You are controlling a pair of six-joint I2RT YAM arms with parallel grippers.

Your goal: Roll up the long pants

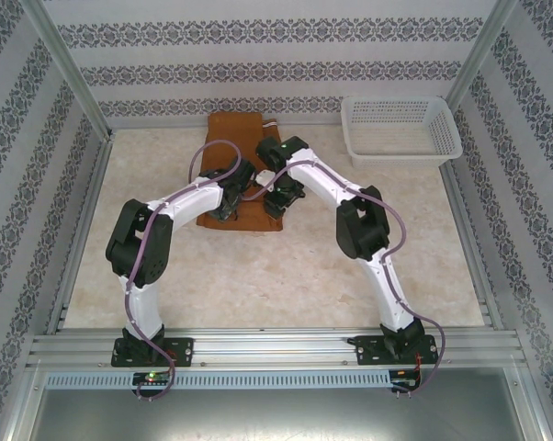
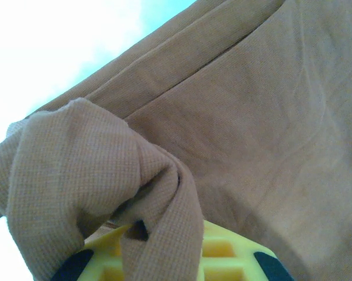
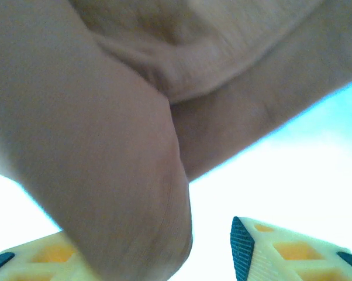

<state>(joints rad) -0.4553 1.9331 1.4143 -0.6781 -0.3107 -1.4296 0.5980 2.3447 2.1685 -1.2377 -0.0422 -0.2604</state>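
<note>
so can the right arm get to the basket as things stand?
Probably yes. Bare table lies between the right gripper and the basket, nothing in between. Pants fabric sits between its fingers, though, and may drag along.

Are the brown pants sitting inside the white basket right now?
No, the long pants lie flat on the table, left of the white basket and apart from it.
</note>
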